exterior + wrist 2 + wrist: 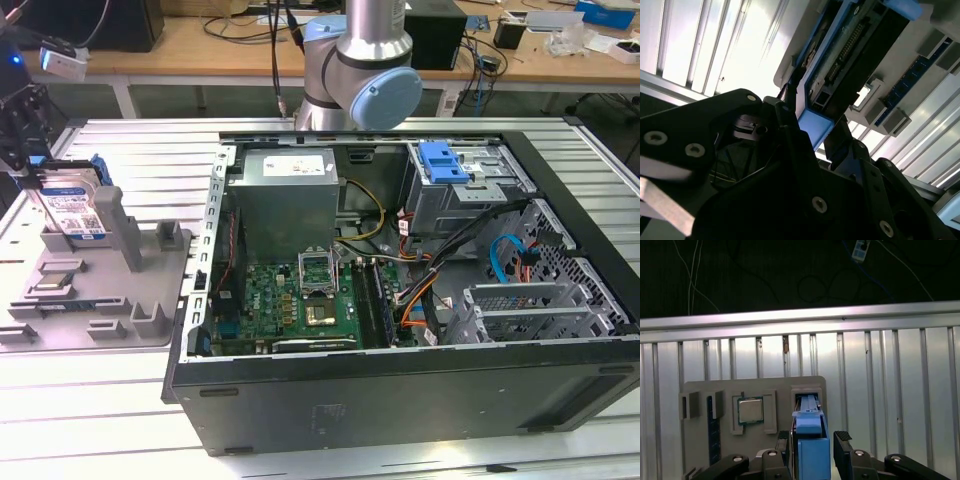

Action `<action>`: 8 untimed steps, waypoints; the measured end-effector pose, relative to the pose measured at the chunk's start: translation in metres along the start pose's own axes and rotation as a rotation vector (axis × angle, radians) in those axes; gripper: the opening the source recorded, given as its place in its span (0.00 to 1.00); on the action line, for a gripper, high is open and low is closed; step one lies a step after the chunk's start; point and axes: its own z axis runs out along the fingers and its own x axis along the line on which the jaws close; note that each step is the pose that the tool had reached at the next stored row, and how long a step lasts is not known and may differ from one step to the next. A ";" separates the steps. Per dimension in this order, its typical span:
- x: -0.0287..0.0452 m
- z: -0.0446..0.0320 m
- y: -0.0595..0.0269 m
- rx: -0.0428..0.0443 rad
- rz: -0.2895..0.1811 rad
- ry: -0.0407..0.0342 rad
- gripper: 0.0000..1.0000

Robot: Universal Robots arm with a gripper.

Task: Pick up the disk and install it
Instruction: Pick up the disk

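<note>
Standing on edge in a slot of the gray holder [100,300] on the table [90,430], at the exterior view's left, the disk [72,205] is well apart from the open computer case [400,400]. The tool [30,165] straddles it from above. In the first wrist view the tool is narrowly spread, with a slim gap beside one finger [842,440].

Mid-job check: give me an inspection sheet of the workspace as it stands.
Surface: ribbed aluminium table, grey fixture tray on it.
Job's things: silver hard disk in blue carrier, upright in the tray's slot.
Clutter: open black computer case; bare blue bracket in its bay; square processor chip in the tray.
Grippers: black gripper at the disk's top edge; grip unclear.
Cables: thin blue cable inside the case.
Surroundings: wooden bench behind.
</note>
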 end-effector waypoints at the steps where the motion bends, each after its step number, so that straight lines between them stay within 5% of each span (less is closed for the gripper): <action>1: 0.0000 0.0004 0.0000 0.0001 0.000 0.0000 0.48; 8: -0.0001 0.0018 -0.0001 0.0000 -0.001 0.0000 0.48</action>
